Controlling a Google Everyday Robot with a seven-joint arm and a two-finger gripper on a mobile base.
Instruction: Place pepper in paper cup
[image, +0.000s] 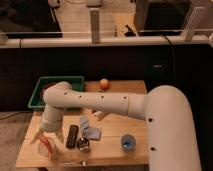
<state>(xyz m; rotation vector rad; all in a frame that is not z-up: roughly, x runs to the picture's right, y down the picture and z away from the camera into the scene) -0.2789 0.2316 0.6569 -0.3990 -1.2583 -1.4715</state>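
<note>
My gripper (45, 141) hangs from the white arm (100, 102) over the front left corner of the wooden table (112, 152). The slim red-orange pepper (46, 144) shows right at the gripper, low over the tabletop. A pale off-white shape (40, 150) surrounds the pepper there. It looks like the paper cup, but I cannot separate it from the gripper. I cannot tell whether the pepper is held, inside the cup or beside it.
A black remote-like bar (72, 136) lies right of the gripper, then a blue packet (90, 131) and a small shiny object (83, 145). A small blue cup (128, 143) stands front right. An orange (103, 84) sits at the back. A green bin (37, 95) is back left.
</note>
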